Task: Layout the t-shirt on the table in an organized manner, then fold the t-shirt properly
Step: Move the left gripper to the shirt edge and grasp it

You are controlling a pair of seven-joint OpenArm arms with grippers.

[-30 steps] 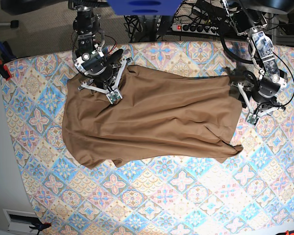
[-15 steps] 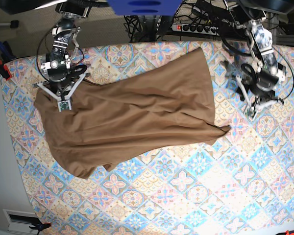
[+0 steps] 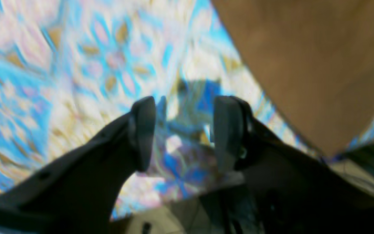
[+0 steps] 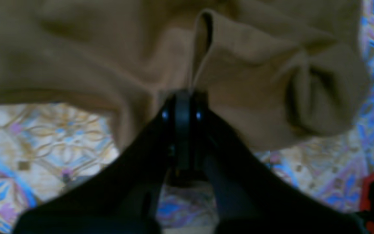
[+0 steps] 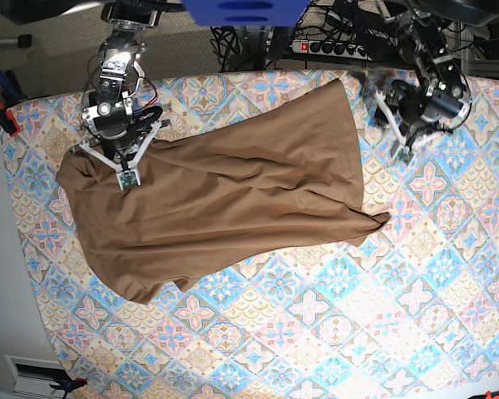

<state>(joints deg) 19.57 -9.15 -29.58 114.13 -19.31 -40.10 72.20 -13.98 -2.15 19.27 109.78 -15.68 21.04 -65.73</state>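
A tan-brown t-shirt [image 5: 224, 204] lies spread but skewed and wrinkled across the far left part of the patterned table [image 5: 333, 332]. It looks light, limp and easily dragged, so hems and corners seem the best places to take hold. The right gripper [image 4: 184, 97] is clamped tight on a bunched fold near one edge. The left gripper [image 3: 180, 133] hangs over bare tablecloth beside the shirt's far corner, jaws apart, apparently empty, though that view is blurred. No containers are visible
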